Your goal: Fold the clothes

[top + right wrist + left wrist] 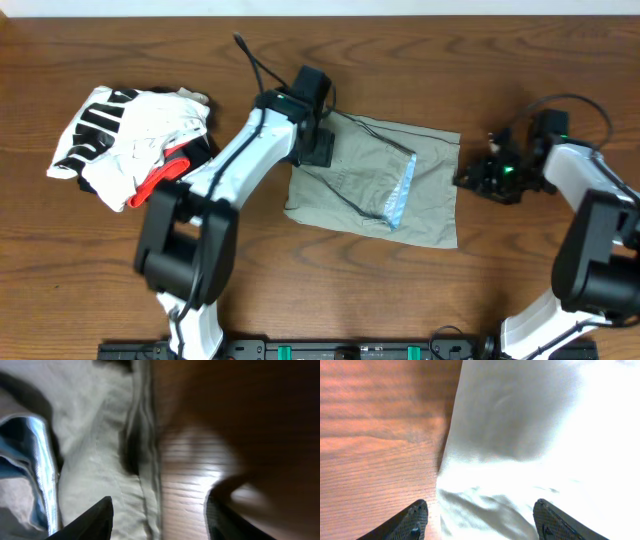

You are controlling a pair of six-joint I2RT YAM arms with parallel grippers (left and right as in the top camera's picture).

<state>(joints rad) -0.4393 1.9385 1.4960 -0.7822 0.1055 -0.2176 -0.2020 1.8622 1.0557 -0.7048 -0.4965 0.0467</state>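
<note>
The pale khaki shorts [375, 180] lie folded on the table's middle, with the light blue waistband lining [402, 192] showing near their right half. My left gripper [318, 148] is open over the shorts' upper left edge; in the left wrist view its fingers [480, 525] straddle the cloth's edge [520, 450] where it meets the wood. My right gripper [472, 178] is open at the shorts' right edge; in the right wrist view its fingers [159, 520] straddle the hem [142, 460], with the blue lining [35, 460] at the left.
A white garment bundle with black stripes and red trim [135, 140] lies at the far left. Dark seams and fold edges run across the shorts. The wooden table [520, 270] surrounds everything.
</note>
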